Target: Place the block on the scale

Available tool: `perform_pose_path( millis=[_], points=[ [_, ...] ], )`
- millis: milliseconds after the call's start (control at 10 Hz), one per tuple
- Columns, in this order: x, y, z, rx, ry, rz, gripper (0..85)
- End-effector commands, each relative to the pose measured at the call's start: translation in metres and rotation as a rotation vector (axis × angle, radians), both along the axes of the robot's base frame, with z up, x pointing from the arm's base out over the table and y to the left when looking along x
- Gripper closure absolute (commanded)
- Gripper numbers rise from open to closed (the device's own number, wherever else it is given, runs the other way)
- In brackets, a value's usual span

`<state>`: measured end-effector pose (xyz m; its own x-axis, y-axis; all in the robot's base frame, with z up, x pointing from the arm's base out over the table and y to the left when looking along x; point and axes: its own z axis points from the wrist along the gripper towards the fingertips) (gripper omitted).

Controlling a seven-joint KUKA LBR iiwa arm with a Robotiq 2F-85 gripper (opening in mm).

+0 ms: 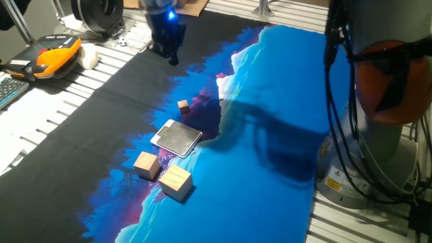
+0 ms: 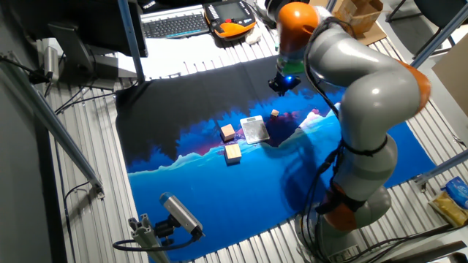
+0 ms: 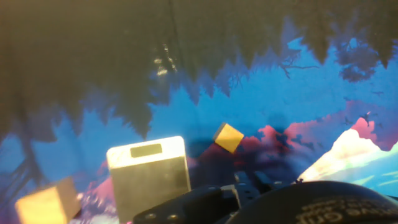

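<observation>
The block point(image 1: 183, 105) is seen just beyond the scale point(image 1: 177, 138), cloth bare around it; the gripper's point(image 1: 168, 47) fingers are only slightly open.

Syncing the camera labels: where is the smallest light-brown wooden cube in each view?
One fixed view: small light-brown wooden cube left of centre, just above the flat dark grey, white-rimmed square plate.
The other fixed view: upper centre, right of the plate.
Hand view: centre, right of the plate.
Shared landmark: the plate.
</observation>
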<state>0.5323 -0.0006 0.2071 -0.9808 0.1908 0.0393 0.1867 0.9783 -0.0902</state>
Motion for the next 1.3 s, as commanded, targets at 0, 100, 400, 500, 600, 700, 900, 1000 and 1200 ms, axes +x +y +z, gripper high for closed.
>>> perform_pose_path(
  millis=[0, 100, 400, 500, 600, 700, 900, 1000, 1200],
  points=[
    [0.0036, -0.001, -0.026, 0.002, -0.008, -0.001, 51.0],
    [0.0063, -0.002, -0.044, 0.009, -0.022, -0.010, 51.0],
    [0.0102, -0.012, -0.105, 0.043, -0.054, 0.005, 34.0],
    [0.0126, -0.012, -0.122, 0.058, -0.064, -0.001, 34.0],
    [0.0136, -0.012, -0.139, 0.056, -0.073, -0.012, 34.0],
    [0.0136, -0.012, -0.152, 0.052, -0.083, -0.015, 34.0],
    [0.0129, -0.010, -0.169, 0.060, -0.086, -0.012, 34.0],
    [0.0124, -0.009, -0.169, 0.044, -0.079, -0.010, 34.0],
    [0.0124, -0.009, -0.169, 0.035, -0.046, -0.023, 34.0]
  ],
)
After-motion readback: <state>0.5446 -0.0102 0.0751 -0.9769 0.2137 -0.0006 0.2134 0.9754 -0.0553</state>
